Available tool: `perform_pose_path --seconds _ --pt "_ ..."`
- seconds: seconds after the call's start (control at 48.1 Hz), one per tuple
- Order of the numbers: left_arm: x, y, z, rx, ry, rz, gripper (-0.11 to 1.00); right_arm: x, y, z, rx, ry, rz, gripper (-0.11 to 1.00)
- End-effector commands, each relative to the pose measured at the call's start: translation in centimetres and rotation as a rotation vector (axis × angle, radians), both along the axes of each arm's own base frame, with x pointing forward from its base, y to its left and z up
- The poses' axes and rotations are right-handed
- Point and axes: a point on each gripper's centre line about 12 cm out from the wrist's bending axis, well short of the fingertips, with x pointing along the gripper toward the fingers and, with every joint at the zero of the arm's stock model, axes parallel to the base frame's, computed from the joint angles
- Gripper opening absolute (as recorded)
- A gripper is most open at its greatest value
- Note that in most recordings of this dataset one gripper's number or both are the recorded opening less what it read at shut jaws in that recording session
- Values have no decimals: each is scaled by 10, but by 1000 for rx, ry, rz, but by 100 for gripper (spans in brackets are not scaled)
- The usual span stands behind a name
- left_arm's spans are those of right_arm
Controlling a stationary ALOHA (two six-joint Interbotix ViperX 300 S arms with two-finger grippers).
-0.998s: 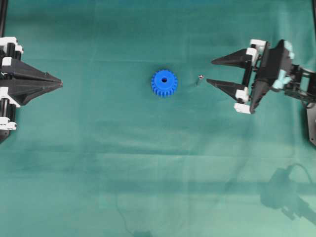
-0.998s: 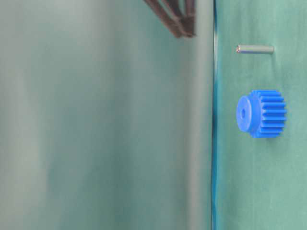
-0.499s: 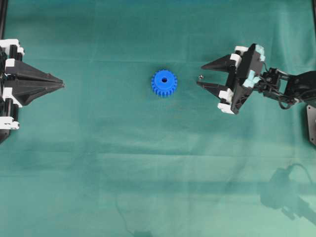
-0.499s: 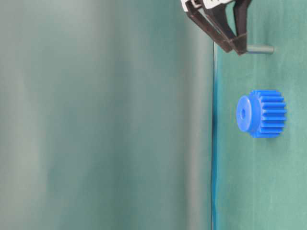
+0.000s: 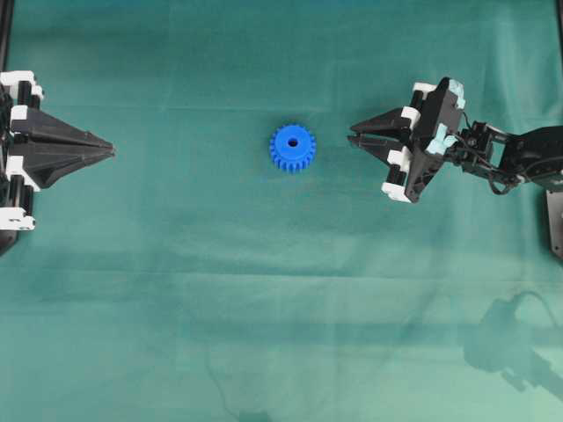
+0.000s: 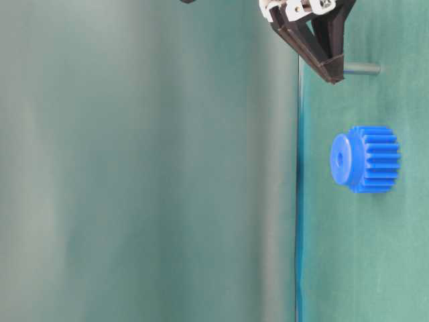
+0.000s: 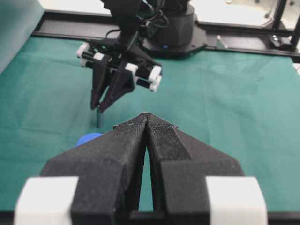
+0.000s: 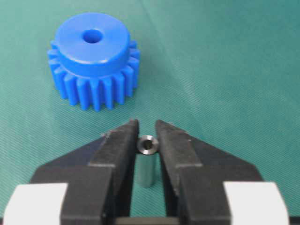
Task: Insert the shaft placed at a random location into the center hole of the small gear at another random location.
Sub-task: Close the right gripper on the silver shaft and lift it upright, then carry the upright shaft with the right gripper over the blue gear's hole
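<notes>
Shaft [image 8: 146, 161] is standing upright on the green cloth [image 5: 264, 290] right between the right gripper's [image 8: 146, 129] fingertips, and from the right wrist cam the jaws are pulled in narrow around it, with only a sliver of gap each side, so I honestly can't tell if the pads are actually touching it. You can see its hollow shiny top end poking up level with the tips. In the table-level view (which is turned sideways) the pin [image 6: 362, 68] shows as a thin grey rod with the right gripper [image 6: 330, 70] covering its top end. From overhead the pin itself is hidden under the right gripper [image 5: 352, 141], which sits at about 3 o'clock from the small gear [image 5: 292, 148], near but clearly apart. The gear lies flat on its toothed face, hub up, with the center hole [image 8: 92, 35] open and facing up; in the right wrist cam it's at roughly 11 o'clock from the fingertips. Left gripper [image 5: 110, 151] is way off at the 9 o'clock edge of the cloth, well away from everything, jaws pressed together with nothing in them, which the left wrist cam [image 7: 146, 116] confirms.
</notes>
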Motion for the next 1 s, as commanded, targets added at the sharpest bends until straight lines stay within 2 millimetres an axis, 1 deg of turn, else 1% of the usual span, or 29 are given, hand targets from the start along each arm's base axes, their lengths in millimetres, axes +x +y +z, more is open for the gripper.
perform_pose_path --seconds 0.0,0.27,0.416,0.728,0.852,0.977 --pt "1 1 4 -4 -9 4 0 1 0 5 -4 -17 1 26" --pt "1 1 3 -7 -8 4 0 1 0 7 -1 -21 0 26" --pt "1 0 4 -7 -10 2 0 0 1 25 -2 -46 3 26" --pt "-3 0 9 -8 -24 3 0 0 4 83 -4 -69 30 26" --pt "-4 0 9 -10 -16 3 0 0 5 94 -8 -62 41 26" --pt "-4 0 9 -9 -16 2 0 3 4 95 -6 -54 43 26"
